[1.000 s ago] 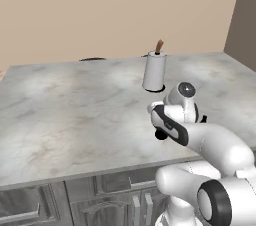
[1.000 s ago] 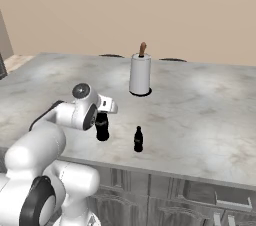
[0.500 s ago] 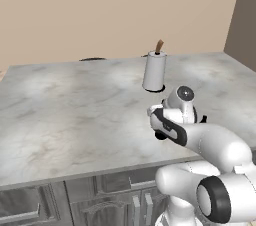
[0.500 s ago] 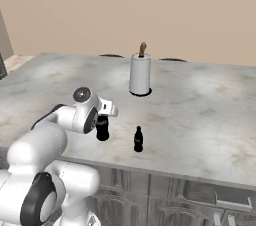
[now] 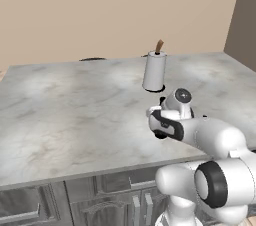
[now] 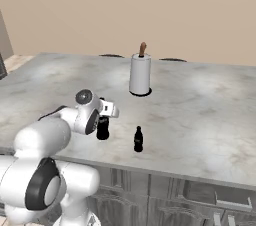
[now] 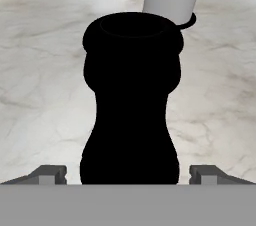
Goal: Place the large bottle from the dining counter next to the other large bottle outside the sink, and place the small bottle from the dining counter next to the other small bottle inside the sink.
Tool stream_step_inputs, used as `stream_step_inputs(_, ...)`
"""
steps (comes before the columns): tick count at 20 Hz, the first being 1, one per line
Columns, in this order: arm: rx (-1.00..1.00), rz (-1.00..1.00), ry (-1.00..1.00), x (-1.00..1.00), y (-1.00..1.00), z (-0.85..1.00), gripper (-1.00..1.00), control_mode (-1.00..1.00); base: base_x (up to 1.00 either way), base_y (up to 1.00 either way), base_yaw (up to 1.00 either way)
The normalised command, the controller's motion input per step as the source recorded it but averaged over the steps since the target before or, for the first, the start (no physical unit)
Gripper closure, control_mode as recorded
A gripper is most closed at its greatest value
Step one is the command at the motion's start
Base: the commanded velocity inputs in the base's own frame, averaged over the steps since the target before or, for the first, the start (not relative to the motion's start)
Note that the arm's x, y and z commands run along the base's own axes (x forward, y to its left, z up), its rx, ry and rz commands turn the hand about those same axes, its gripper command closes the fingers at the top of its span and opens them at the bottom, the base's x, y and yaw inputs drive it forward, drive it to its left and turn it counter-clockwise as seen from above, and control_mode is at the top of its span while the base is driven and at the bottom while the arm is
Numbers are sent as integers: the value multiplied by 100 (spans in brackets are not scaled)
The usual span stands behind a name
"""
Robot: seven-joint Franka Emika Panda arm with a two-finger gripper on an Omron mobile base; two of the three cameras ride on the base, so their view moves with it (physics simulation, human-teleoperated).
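Scene: A white robot arm worked at a marble dining counter (image 6: 200, 115) in a rendered kitchen, a tan wall behind it.
Large bottle: The large black bottle (image 7: 131, 100) stood upright near the counter's near edge, directly in front of the hand camera; in the right base view it (image 6: 103, 129) was partly hidden behind the wrist.
Gripper: The gripper (image 7: 128, 174) sat high around the bottle's upper part, one finger tip (image 7: 49, 174) on each side, the claw spread wide and clear of the glass, with a visible gap either side.
Small bottle: The small black bottle (image 6: 138, 139) stood upright just to the right of the large one, apart from it and untouched.
Paper towel roll: A paper towel roll (image 5: 154, 71) on its holder stood farther back on the counter, behind both bottles.
Change: Compared with a second before, the hand had dropped lower and closer to the large bottle; both bottles and the roll had not moved.
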Motion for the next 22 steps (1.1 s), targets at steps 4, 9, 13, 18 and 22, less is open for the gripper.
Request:
stream_step_inputs(4, 0, 0, 0, 19, 0, -6, 100, -100, 0, 0, 0)
stream_step_inputs(9, 0, 0, -7, -2, 0, 0, 100, -100, 0, 0, 0)
stream_step_inputs(13, 0, 0, -10, -18, 0, 2, 100, -100, 0, 0, 0)
stream_step_inputs(18, 0, 0, -9, -20, 0, 2, 100, -100, 0, 0, 0)
stream_step_inputs(22, 0, 0, -7, -5, 0, 16, 100, -100, 0, 0, 0)
